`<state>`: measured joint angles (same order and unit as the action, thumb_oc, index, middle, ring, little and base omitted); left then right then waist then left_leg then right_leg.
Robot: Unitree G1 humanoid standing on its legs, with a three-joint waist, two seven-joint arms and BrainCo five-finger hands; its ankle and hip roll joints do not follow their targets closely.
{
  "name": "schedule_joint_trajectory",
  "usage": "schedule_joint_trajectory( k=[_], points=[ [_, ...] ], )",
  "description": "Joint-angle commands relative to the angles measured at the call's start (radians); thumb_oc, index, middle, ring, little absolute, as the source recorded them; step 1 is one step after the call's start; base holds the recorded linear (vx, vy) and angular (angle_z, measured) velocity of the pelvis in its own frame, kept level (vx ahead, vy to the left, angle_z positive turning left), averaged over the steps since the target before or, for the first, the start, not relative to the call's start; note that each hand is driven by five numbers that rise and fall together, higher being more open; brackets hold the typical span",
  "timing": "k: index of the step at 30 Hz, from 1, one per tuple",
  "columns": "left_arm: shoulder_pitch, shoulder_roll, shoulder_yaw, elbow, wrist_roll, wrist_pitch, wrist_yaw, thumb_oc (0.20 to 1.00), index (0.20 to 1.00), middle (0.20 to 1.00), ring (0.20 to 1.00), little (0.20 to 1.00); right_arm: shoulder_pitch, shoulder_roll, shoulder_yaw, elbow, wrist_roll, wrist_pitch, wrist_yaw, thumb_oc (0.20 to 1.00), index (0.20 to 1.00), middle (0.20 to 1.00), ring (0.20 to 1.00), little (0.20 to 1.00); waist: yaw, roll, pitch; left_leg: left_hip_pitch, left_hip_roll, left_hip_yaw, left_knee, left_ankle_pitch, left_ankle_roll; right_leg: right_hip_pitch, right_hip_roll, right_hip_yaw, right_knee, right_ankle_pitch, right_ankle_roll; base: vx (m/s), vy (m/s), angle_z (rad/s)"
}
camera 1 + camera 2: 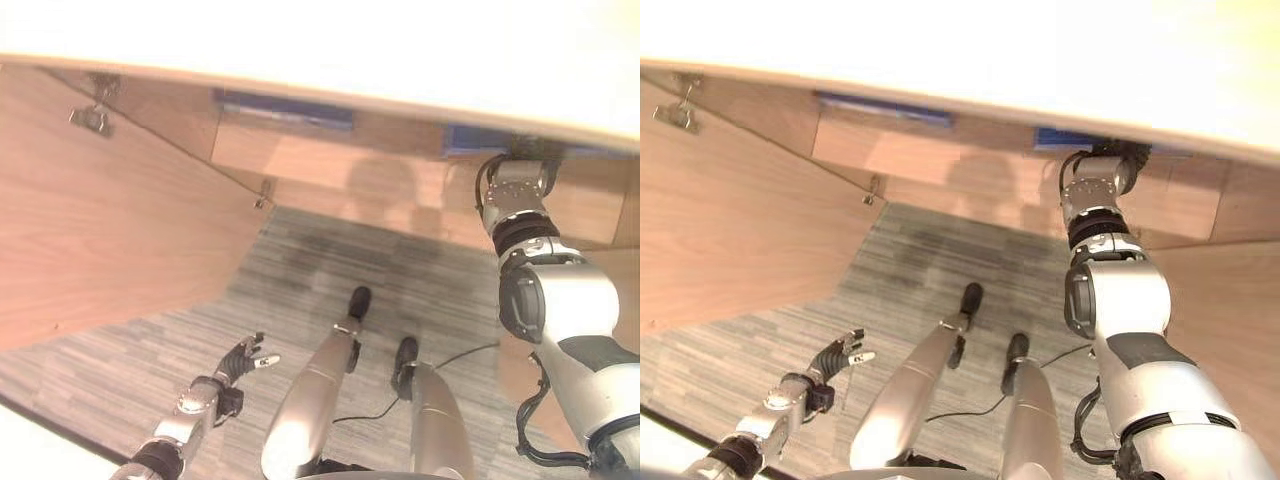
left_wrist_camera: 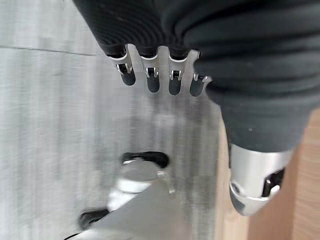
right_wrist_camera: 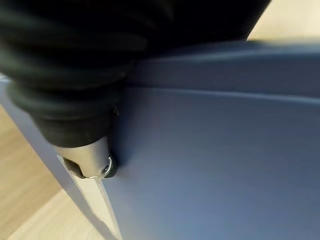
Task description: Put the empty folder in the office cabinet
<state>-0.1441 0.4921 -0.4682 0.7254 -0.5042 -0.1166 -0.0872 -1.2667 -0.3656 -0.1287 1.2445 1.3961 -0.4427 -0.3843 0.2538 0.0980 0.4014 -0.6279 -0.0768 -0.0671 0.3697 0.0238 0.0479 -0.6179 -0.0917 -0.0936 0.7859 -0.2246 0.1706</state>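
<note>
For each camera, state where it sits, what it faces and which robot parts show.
Left eye view: on the head, looking down at the cabinet; left robot hand low, right arm reaching up.
Right eye view: beside it, same scene, blue folder at the shelf.
Left wrist view: over straight fingers toward carpet.
Right wrist view: right robot hand against the folder.
Both eyes share cabinet, carpet, folder.

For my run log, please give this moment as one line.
right hand: thumb pressed on blue folder, inside open office cabinet | left hand: open, low over carpet | cabinet door: open
</note>
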Motion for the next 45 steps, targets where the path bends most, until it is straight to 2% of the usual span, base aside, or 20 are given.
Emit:
schedule_joint_trajectory(
  k=[1, 2, 4, 6, 7, 12, 16, 18, 27, 29, 30, 31, 32, 33, 37, 45],
  points=[
    [0.051, 0.029, 0.017, 0.018, -0.020, -0.013, 0.010, 1.000, 1.000, 1.000, 1.000, 1.000, -0.012, -0.055, 0.021, -0.088, -0.028, -0.004, 0.046, 0.200, 0.200, 0.200, 0.200, 0.200, 0.008, 0.040, -0.002, 0.047, 0.070, -0.011, -0.080, -0.071, -0.059, 0.069, -0.059, -0.027, -0.197, 0.071, -0.014, 0.00, 0.011, -0.33],
    [0.050, 0.027, 0.017, 0.022, -0.020, -0.014, 0.010, 1.000, 1.000, 1.000, 1.000, 1.000, -0.012, -0.053, 0.021, -0.087, -0.029, -0.005, 0.047, 0.200, 0.200, 0.200, 0.200, 0.200, 0.009, 0.044, 0.000, 0.045, 0.076, -0.004, -0.084, -0.055, -0.059, 0.078, -0.057, -0.043, -0.223, 0.087, -0.024, 0.03, -0.055, -0.34],
    [0.041, 0.015, 0.016, 0.034, -0.032, -0.017, 0.005, 1.000, 1.000, 1.000, 1.000, 1.000, -0.009, -0.043, 0.021, -0.082, -0.030, -0.007, 0.045, 0.200, 0.200, 0.200, 0.200, 0.200, 0.001, 0.047, 0.008, 0.082, 0.092, -0.008, -0.104, -0.080, -0.084, 0.067, -0.113, -0.044, -0.405, 0.147, -0.029, 0.12, -0.111, -0.32],
    [0.037, 0.012, 0.010, 0.055, -0.036, -0.020, 0.003, 1.000, 1.000, 1.000, 1.000, 1.000, -0.007, -0.053, 0.022, -0.088, -0.022, -0.008, 0.043, 0.200, 0.200, 0.200, 0.200, 0.200, -0.020, 0.050, 0.016, 0.114, 0.086, -0.022, -0.102, -0.110, -0.091, 0.058, -0.130, 0.010, -0.504, 0.214, -0.013, 0.21, -0.188, -0.21],
    [0.047, 0.010, 0.004, 0.054, -0.017, -0.025, -0.003, 1.000, 1.000, 1.000, 1.000, 1.000, -0.002, -0.065, 0.027, -0.089, -0.026, 0.001, 0.047, 0.200, 0.200, 0.200, 0.200, 0.200, -0.027, 0.039, 0.019, 0.106, 0.064, -0.015, -0.066, -0.131, -0.091, 0.101, -0.148, 0.024, -0.571, 0.255, -0.006, 0.12, -0.129, 0.01],
    [0.081, -0.006, 0.004, 0.047, -0.006, -0.021, -0.013, 1.000, 1.000, 1.000, 1.000, 1.000, 0.006, -0.087, 0.037, -0.069, -0.031, 0.008, 0.053, 0.200, 0.200, 0.200, 0.200, 0.200, -0.023, 0.043, 0.004, 0.130, 0.063, -0.016, -0.074, -0.128, -0.088, 0.129, -0.135, 0.005, -0.568, 0.264, -0.003, 0.08, -0.071, 0.44],
    [0.103, -0.016, -0.010, 0.047, 0.012, -0.007, -0.027, 1.000, 1.000, 1.000, 1.000, 1.000, 0.017, -0.094, 0.034, -0.059, -0.023, 0.012, 0.059, 0.200, 0.200, 0.200, 0.200, 0.200, -0.024, 0.039, -0.018, 0.156, 0.069, -0.030, -0.100, -0.126, -0.096, 0.160, -0.126, -0.008, -0.576, 0.246, -0.008, 0.11, -0.090, -0.08],
    [0.117, -0.011, -0.015, 0.043, 0.025, 0.001, -0.031, 1.000, 1.000, 1.000, 1.000, 1.000, 0.007, -0.125, 0.031, -0.055, -0.007, 0.005, 0.065, 0.200, 0.200, 0.200, 0.200, 0.200, -0.018, 0.031, -0.041, 0.174, 0.078, -0.060, -0.127, -0.119, -0.112, 0.185, -0.119, -0.029, -0.560, 0.217, -0.015, 0.15, -0.195, 0.26],
    [0.107, 0.011, -0.022, 0.035, 0.017, 0.001, -0.017, 1.000, 1.000, 1.000, 1.000, 1.000, -0.089, -0.202, 0.081, -0.056, -0.019, 0.001, 0.047, 0.200, 0.200, 0.200, 0.200, 0.200, -0.009, 0.036, -0.045, 0.151, 0.087, -0.095, -0.140, -0.106, -0.129, 0.155, -0.115, -0.074, -0.483, 0.156, -0.029, 0.04, -0.083, 0.19],
    [0.099, 0.016, -0.019, 0.040, 0.010, 0.000, -0.009, 1.000, 1.000, 1.000, 1.000, 1.000, -0.113, -0.221, 0.098, -0.048, -0.026, 0.003, 0.041, 0.200, 0.200, 0.200, 0.200, 0.200, -0.009, 0.040, -0.046, 0.135, 0.087, -0.109, -0.120, -0.130, -0.130, 0.136, -0.112, -0.067, -0.436, 0.114, -0.030, 0.06, -0.052, 0.18],
    [0.100, 0.016, -0.019, 0.040, 0.010, 0.000, -0.009, 1.000, 1.000, 1.000, 1.000, 1.000, -0.114, -0.221, 0.099, -0.046, -0.026, 0.004, 0.041, 0.200, 0.200, 0.200, 0.200, 0.200, -0.008, 0.041, -0.040, 0.125, 0.085, -0.103, -0.115, -0.114, -0.130, 0.126, -0.117, -0.078, -0.432, 0.129, -0.035, 0.11, -0.054, 0.19],
    [0.098, 0.021, -0.013, 0.044, 0.005, -0.001, -0.005, 1.000, 1.000, 1.000, 1.000, 1.000, -0.122, -0.228, 0.108, -0.047, -0.032, 0.007, 0.039, 0.200, 0.200, 0.200, 0.200, 0.200, -0.008, 0.042, -0.043, 0.124, 0.088, -0.116, -0.106, -0.138, -0.130, 0.123, -0.111, -0.064, -0.410, 0.095, -0.031, -0.08, -0.007, 0.16],
    [0.098, 0.020, -0.013, 0.044, 0.005, -0.001, -0.005, 1.000, 1.000, 1.000, 1.000, 1.000, -0.124, -0.229, 0.109, -0.046, -0.033, 0.008, 0.038, 0.200, 0.200, 0.200, 0.200, 0.200, -0.007, 0.043, -0.035, 0.110, 0.086, -0.109, -0.099, -0.118, -0.130, 0.110, -0.117, -0.077, -0.405, 0.113, -0.038, 0.12, -0.091, 0.14],
    [0.101, 0.023, -0.005, 0.044, -0.001, -0.003, -0.003, 1.000, 1.000, 1.000, 1.000, 1.000, -0.129, -0.244, 0.119, -0.048, -0.048, 0.013, 0.037, 0.200, 0.200, 0.200, 0.200, 0.200, -0.008, 0.043, -0.037, 0.092, 0.085, -0.123, -0.072, -0.152, -0.129, 0.092, -0.114, -0.064, -0.356, 0.060, -0.038, 0.03, -0.094, 0.19],
    [0.100, 0.034, -0.003, 0.045, -0.010, -0.012, 0.003, 1.000, 1.000, 1.000, 1.000, 1.000, -0.139, -0.281, 0.138, -0.031, -0.053, 0.016, 0.034, 0.200, 0.200, 0.200, 0.200, 0.200, -0.001, 0.062, -0.021, -0.004, 0.071, -0.142, -0.015, -0.162, -0.129, -0.012, -0.124, -0.069, -0.224, -0.017, -0.057, 0.05, -0.105, 0.35],
    [0.091, 0.051, -0.025, -0.009, 0.000, -0.020, 0.009, 1.000, 1.000, 1.000, 1.000, 1.000, -0.106, -0.267, 0.126, 0.015, -0.040, 0.027, 0.033, 0.200, 0.200, 0.200, 0.200, 0.200, -0.002, 0.089, 0.002, -0.101, 0.061, -0.144, 0.088, -0.193, -0.114, -0.115, -0.130, -0.055, -0.079, -0.088, -0.079, 0.01, -0.021, 0.03]
  ],
)
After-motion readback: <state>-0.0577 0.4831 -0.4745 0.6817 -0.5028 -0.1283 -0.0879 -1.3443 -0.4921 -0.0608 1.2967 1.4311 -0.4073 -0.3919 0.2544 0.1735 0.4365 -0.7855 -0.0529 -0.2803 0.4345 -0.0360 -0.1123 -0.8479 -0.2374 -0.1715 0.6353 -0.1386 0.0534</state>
